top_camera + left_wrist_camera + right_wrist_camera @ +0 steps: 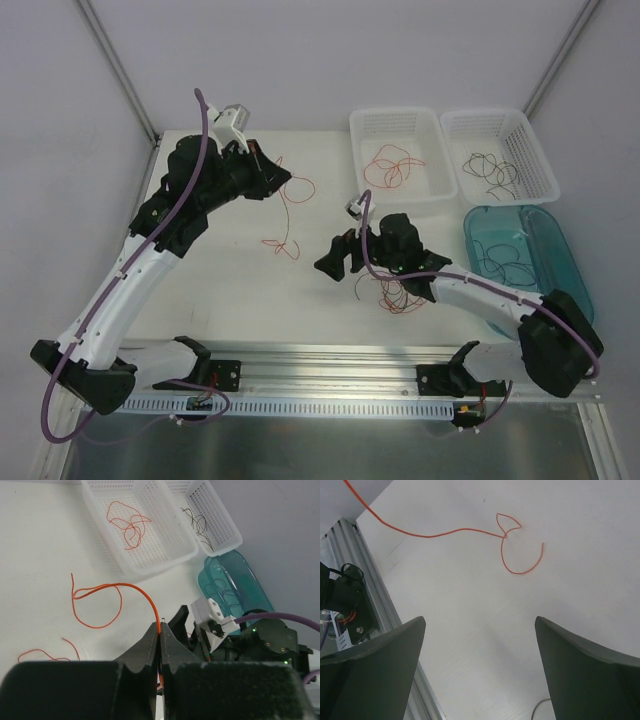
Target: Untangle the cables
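Observation:
My left gripper is raised at the back left and shut on a red-orange cable. The strand runs from the pinched fingertips in a long curl down to the table. My right gripper hovers mid-table with its jaws wide apart and nothing between them. The lower end of that same red cable lies on the table ahead of it. A small tangle of red and dark cables lies under the right forearm.
A white basket at the back holds red cables, and a second white basket holds dark ones. A teal tub on the right holds dark cables. A metal rail runs along the near edge.

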`<act>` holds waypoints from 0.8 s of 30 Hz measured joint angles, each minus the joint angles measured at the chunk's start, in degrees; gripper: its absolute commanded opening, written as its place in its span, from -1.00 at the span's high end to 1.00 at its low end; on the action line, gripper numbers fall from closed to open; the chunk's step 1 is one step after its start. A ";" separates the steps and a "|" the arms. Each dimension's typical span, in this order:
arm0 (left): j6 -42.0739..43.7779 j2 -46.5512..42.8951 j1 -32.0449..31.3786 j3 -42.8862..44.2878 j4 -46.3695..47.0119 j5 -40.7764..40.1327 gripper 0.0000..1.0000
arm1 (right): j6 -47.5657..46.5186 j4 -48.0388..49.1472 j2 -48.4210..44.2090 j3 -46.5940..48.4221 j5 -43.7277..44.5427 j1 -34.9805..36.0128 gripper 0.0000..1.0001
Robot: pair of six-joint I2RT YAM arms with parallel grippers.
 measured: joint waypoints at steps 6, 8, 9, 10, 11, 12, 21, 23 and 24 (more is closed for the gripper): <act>-1.49 -1.66 0.00 -2.67 -0.20 -0.07 1.00 | 3.08 13.07 14.40 2.78 -3.02 1.66 -0.99; -2.21 -2.47 0.00 -3.67 -0.22 -0.09 1.00 | 4.31 16.09 19.89 5.40 -3.54 2.08 -0.99; -2.40 -2.80 0.00 -4.09 -0.22 -0.09 1.00 | 4.79 17.33 22.32 6.75 -3.61 2.25 -0.99; -2.67 -3.19 0.00 -4.59 -0.26 -0.11 1.00 | 5.27 18.10 24.52 8.22 -3.56 2.49 -0.99; -2.93 -3.61 0.00 -5.11 -0.28 -0.11 1.00 | 5.64 18.75 26.51 9.64 -3.50 2.71 -0.99; -3.19 -3.93 0.00 -5.57 -0.31 -0.11 1.00 | 6.01 19.39 28.24 10.97 -3.45 2.91 -0.99; -5.49 -6.19 0.00 -8.96 -0.33 -0.09 1.00 | 7.48 21.59 40.17 21.92 -2.05 3.87 -0.91; -5.66 -6.25 0.00 -9.11 -0.31 -0.07 1.00 | 7.89 21.51 42.51 23.91 -2.34 3.93 -0.86; -5.70 -6.29 0.00 -9.20 -0.28 -0.07 1.00 | 8.13 21.46 43.71 24.85 -2.45 3.98 -0.83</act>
